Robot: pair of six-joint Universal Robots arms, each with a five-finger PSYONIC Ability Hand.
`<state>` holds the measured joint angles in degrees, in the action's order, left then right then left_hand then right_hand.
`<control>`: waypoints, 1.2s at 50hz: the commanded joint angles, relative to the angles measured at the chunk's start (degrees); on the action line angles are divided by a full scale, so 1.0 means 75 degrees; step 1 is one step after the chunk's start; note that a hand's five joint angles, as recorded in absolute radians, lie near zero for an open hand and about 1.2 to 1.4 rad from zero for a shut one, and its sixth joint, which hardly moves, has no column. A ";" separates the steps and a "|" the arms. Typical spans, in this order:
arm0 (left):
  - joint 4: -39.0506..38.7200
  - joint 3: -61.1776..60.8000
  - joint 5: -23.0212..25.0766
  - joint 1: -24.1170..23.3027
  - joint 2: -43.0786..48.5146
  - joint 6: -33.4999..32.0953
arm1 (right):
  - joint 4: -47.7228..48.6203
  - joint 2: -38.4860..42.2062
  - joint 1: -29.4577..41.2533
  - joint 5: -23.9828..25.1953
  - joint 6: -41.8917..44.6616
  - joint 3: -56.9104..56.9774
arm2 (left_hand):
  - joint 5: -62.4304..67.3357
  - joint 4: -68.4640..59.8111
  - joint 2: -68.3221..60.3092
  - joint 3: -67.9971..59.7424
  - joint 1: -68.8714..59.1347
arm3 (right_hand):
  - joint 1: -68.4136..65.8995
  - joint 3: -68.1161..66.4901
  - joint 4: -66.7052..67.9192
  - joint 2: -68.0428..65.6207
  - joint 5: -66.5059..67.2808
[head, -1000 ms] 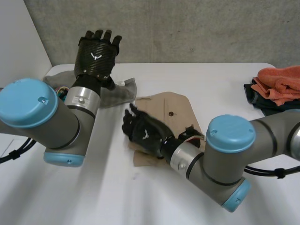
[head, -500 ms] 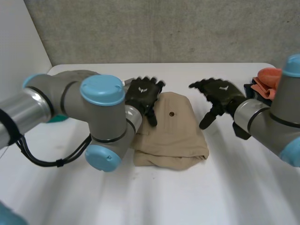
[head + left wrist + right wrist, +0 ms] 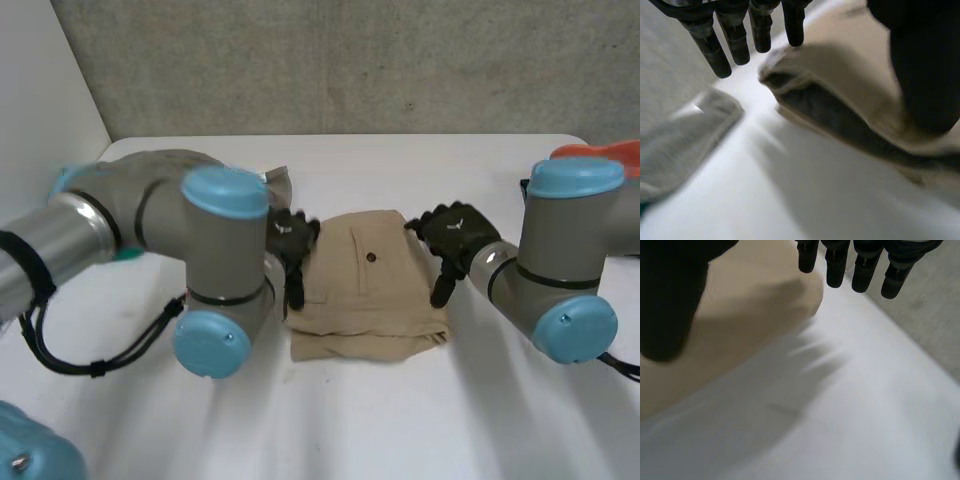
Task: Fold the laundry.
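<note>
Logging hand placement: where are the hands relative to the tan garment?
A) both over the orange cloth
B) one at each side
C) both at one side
B: the left hand sits at one side edge of the tan garment, the right hand at the opposite edge.

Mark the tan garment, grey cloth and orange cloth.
tan garment [image 3: 375,285]: head view, middle of its top layer.
grey cloth [image 3: 682,137]: left wrist view, its middle.
orange cloth [image 3: 612,150]: head view, visible top edge.

Left hand [image 3: 737,42] — fingers straight over tan garment [image 3: 850,75]; grey cloth [image 3: 685,135] beside.
</note>
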<state>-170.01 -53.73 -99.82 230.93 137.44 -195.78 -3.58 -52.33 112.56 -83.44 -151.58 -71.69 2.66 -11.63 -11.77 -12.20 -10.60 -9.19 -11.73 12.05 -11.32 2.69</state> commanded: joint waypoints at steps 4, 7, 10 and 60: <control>-0.0523 0.0027 0.1540 0.0182 -0.1625 0.0100 | 0.1578 -0.2069 0.0436 -0.0055 -0.0145 -0.2217 | -0.0079 -0.0058 -0.0039 0.0019 -0.0195 | -0.0108 0.0230 -0.0273 0.0176 -0.0358; -0.0523 0.0039 0.2864 0.0334 -0.1860 0.0369 | 0.2175 -0.2433 0.0799 -0.0078 -0.0215 -0.3166 | 0.0078 -0.0215 -0.0196 -0.0138 -0.0353 | -0.0108 0.0230 -0.0273 0.0176 -0.0358; -0.0371 0.0051 0.4258 0.0440 -0.1966 0.0907 | 0.2714 -0.2410 0.1045 -0.0066 -0.0495 -0.4091 | 0.0212 -0.0349 -0.0330 -0.0272 -0.0486 | -0.0108 0.0230 -0.0273 0.0176 -0.0358; -0.0804 -0.0043 0.5094 0.0874 -0.2552 0.1600 | 0.5786 -0.0242 -0.0605 0.0027 -0.0731 0.0521 | 0.0347 -0.0484 -0.0466 -0.0408 -0.0622 | -0.9442 -0.9103 0.9060 -0.9157 0.8975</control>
<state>-172.92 -54.08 -60.06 236.72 120.51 -184.08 40.12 -53.07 114.46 -85.10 -156.55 -75.84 2.86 -11.76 -11.98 -12.36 -12.33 -57.03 -65.54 67.16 -65.15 51.66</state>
